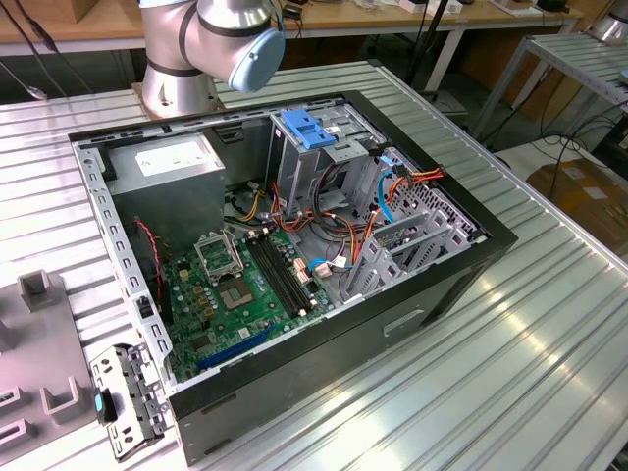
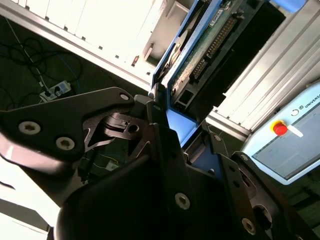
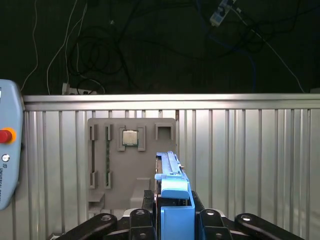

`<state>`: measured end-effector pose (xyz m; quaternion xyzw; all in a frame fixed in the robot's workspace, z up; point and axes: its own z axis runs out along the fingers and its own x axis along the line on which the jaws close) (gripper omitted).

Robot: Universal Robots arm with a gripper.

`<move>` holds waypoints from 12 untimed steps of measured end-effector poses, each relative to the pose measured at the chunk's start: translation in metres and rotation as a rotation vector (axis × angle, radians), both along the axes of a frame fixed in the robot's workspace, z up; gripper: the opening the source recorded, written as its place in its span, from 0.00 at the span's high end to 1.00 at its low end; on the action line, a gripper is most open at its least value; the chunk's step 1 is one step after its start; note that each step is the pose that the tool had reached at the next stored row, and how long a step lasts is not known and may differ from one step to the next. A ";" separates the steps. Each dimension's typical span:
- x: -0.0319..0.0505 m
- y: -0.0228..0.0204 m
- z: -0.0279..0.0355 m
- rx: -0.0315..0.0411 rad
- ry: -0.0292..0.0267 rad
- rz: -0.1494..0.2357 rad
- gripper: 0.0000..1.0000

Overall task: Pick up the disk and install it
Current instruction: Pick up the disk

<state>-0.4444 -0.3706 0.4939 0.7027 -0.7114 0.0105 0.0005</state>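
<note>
Left to right in the exterior view: fixture plate (image 1: 34, 339), open computer case (image 1: 392, 324), its tall bay (image 1: 292, 172) on the far side. In the first wrist view the tool (image 3: 172, 217) clamps the disk (image 3: 173, 192) on edge above the desk (image 3: 250, 165). Probably best to keep the disk's rails square to the bay.

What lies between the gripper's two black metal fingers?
The disk, a flat silver-grey drive in a light blue plastic carrier, seen in both wrist views.
</note>
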 end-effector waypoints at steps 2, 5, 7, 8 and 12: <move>0.0023 0.0000 0.0000 -0.0001 0.0000 0.000 0.63; 0.0046 0.0000 0.0000 0.0000 0.0000 0.000 0.63; 0.0070 0.0000 0.0000 0.0000 0.0000 0.000 0.63; 0.0079 0.0000 0.0000 -0.0001 0.0000 0.000 0.63; 0.0130 0.0000 0.0000 0.0000 0.0000 0.000 0.63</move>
